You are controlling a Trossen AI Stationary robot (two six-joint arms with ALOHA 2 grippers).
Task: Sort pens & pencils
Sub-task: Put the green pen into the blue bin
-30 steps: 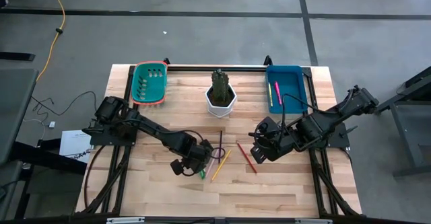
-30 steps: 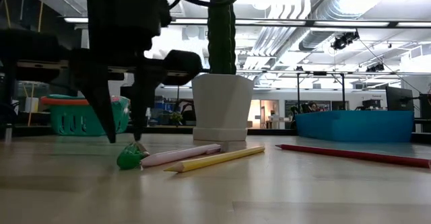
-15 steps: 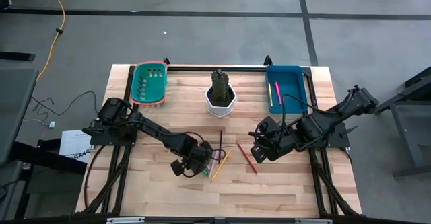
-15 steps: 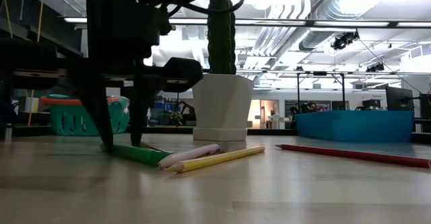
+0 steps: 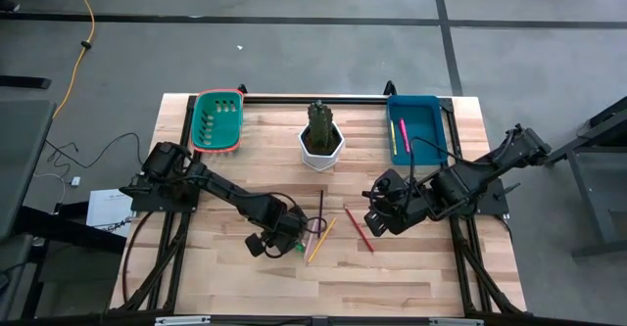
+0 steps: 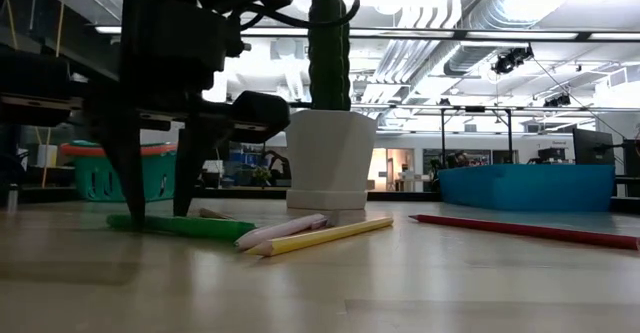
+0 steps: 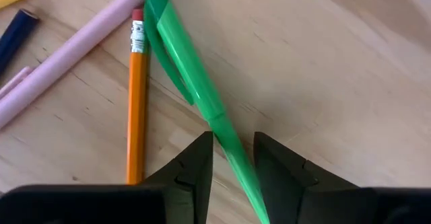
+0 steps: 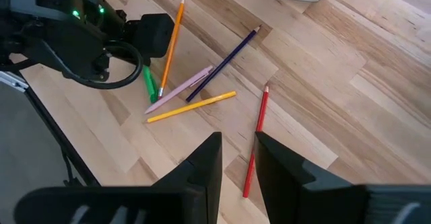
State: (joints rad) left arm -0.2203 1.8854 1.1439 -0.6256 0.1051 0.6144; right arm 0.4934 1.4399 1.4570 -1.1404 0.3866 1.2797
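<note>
The green pen (image 7: pixel 182 62) lies flat on the table in a loose cluster with a pink pen (image 7: pixel 74 49) and an orange pencil (image 7: pixel 137 103). A yellow pencil (image 8: pixel 192 107) and a dark pencil (image 8: pixel 222 62) lie in the same cluster. A red pencil (image 8: pixel 254 140) lies apart, to their right. My left gripper (image 7: pixel 233 150) is open and low over the table (image 6: pixel 155 215), with one finger on each side of the green pen (image 6: pixel 190 227). My right gripper (image 8: pixel 237 150) is open and hovers above the red pencil (image 5: pixel 358 230). My left gripper comes from above, pointing down, its fingers lying across the green pen's thin tip half (image 7: pixel 227 140). The pen lies against the inner side of one finger (image 7: pixel 202 160), with a gap to the other finger. It rests flat on the table.
A white pot with a cactus (image 5: pixel 321 140) stands at the table's far middle. A teal basket (image 5: pixel 217 120) sits at the far left. A blue tray (image 5: pixel 423 120) at the far right holds a pink stick and a yellow-green one. Bare wood lies along the near edge.
The green pen has turned about on the table. It pointed toward the near edge and now lies crosswise between my left gripper's fingers. My left gripper has shifted a little toward the table's left edge, staying low. My right arm has kept still.
</note>
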